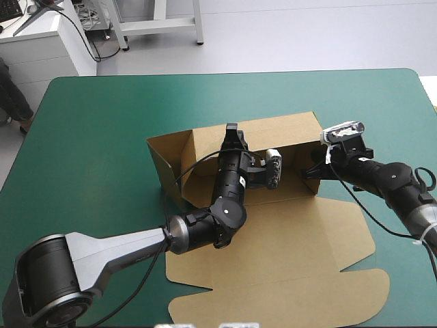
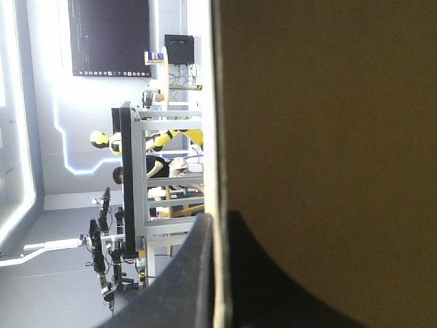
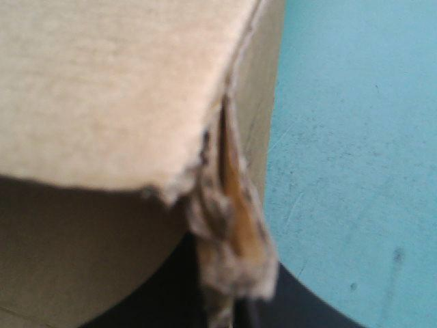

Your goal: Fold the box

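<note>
- High view: the box (image 1: pixel 273 232) sits mid-table, a little toward the right edge of the table (image 1: pixel 102 137); the part nearer the far edge stands as an open tray with walls raised, and the lid lies flat toward the near edge; your left gripper (image 1: pixel 232 134) reaches over the tray floor to the top of the far wall; your right gripper (image 1: pixel 313 167) is at the wall facing the table's right edge; the step in hand looks like setting and tucking these walls.
- Left wrist view: the left gripper (image 2: pixel 217 220) is pinched almost closed with the pale edge of the box (image 2: pixel 328 102) running up between its black fingers, so it is holding board, not air; the brown face beside it fills the right half of the view and stands straight; keep the pinch close to the rim and steer the wall along its crease instead of dragging it, or the whole tray may slide toward the far edge.
- Right wrist view: the right gripper (image 3: pixel 229 301) is likewise nearly closed on the box (image 3: pixel 102 82), gripping a frayed, layered corner of board; bare teal-green cover (image 3: pixel 355 137) lies beside it; that corner looks soft and already ragged, so I judge a hard pull would tear it; hold it only firmly enough to keep the side wall upright.
- Move one arm at a time; let the right one brace while the left one works, and release neither until the wall holds by itself.
</note>
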Controlling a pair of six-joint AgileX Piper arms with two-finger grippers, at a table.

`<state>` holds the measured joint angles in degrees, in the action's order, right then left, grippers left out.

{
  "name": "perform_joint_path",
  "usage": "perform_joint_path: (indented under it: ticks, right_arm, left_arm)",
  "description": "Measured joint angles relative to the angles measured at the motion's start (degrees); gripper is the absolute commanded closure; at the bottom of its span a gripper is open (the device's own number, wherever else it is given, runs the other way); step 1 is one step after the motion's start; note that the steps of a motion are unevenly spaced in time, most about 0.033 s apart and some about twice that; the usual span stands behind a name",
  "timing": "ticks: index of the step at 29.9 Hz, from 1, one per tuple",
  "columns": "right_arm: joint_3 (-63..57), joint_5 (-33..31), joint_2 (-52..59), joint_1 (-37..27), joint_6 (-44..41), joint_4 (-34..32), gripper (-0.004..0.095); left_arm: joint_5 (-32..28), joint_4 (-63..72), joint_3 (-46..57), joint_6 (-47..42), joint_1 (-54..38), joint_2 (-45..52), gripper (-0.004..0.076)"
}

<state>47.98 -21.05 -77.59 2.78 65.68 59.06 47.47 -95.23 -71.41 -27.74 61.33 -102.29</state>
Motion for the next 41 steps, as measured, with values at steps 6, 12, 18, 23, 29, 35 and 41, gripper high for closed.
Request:
perform_joint_path:
  ticks: [6, 12, 18, 23, 29, 35, 41]
  right_arm:
    - [0.00, 0.00, 0.06, 0.11, -2.41, -1.14, 0.0904]
    - [0.21, -0.05, 0.21, 0.47, -6.73, -4.83, 0.0904]
    - [1.74, -1.19, 0.17, 0.73, -13.32, -10.63, 0.0903]
    - [7.03, -7.16, -1.22, 0.97, -23.15, -19.41, 0.0903]
    - [15.79, -17.76, -4.06, 1.12, -35.15, -31.81, 0.0903]
    - [23.91, -25.91, -7.49, 1.12, -43.86, -37.17, 0.0903]
    - [32.35, -36.34, -13.35, 1.12, -50.00, -40.25, 0.0904]
  left_arm:
    - [-1.52, -0.59, 0.00, 0.00, 0.06, 0.00, 0.0526]
    - [-4.82, -0.66, 0.06, 0.00, 0.27, -0.05, 0.0328]
    - [-5.13, -0.76, 0.10, -1.09, 1.64, -0.22, 0.0330]
    - [-2.23, -0.65, 0.10, -1.56, 4.57, -0.22, 0.0362]
    - [1.19, -0.58, 0.19, -1.72, 8.46, 1.23, 0.0430]
    - [2.56, 0.21, 0.28, -1.85, 11.79, 8.15, 0.0665]
    - [1.88, 0.93, 0.16, -4.82, 11.03, 19.36, 0.0730]
